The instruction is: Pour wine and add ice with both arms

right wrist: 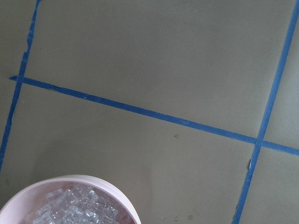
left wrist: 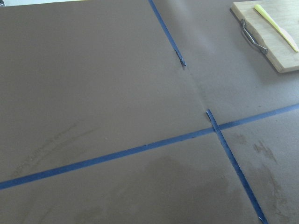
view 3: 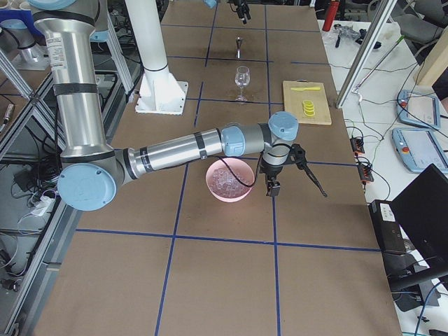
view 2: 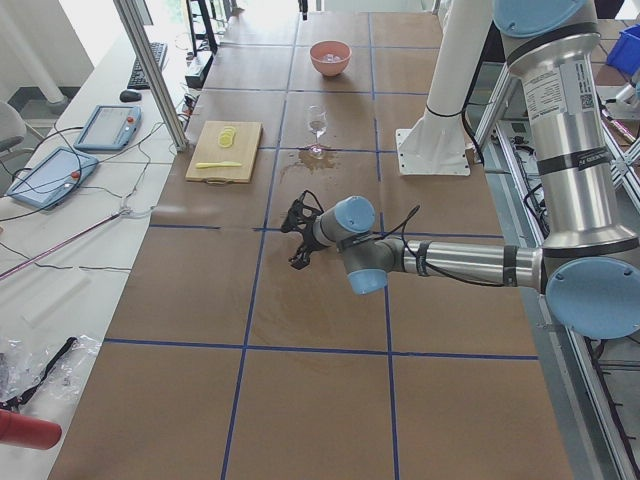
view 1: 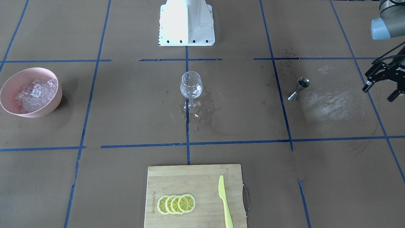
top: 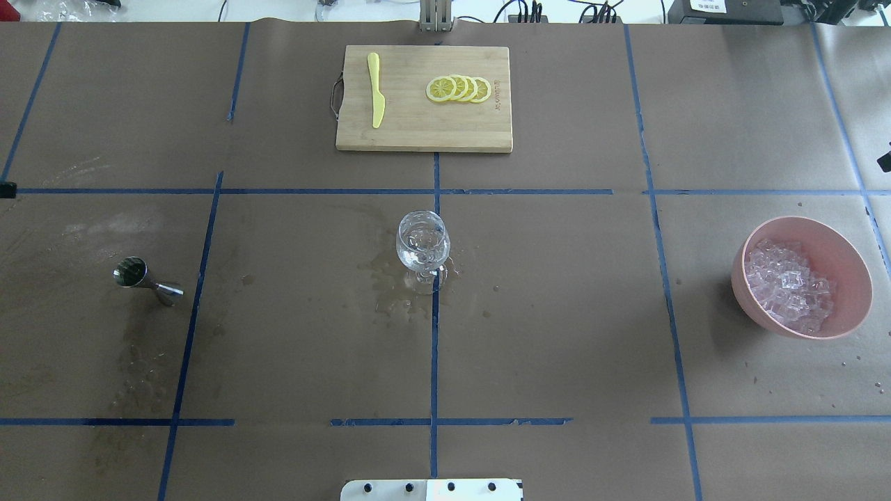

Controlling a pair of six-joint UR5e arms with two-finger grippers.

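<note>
Ice [top: 790, 289] fills the bowl [top: 853, 278] well to the right of the glass [top: 422, 243], and the jigger [top: 146, 280] stands well to its left. Wine cannot be made out in either vessel, though the table [top: 557, 313] around the glass is wet. The left gripper [view 1: 379, 92] hangs empty, fingers spread, beyond the jigger. The right gripper [view 3: 290, 175] hovers just past the bowl, and its grip is open and empty. Pouring looks to be the step in hand, so the left gripper must close on the jigger's waist and carry it level to the glass.
</note>
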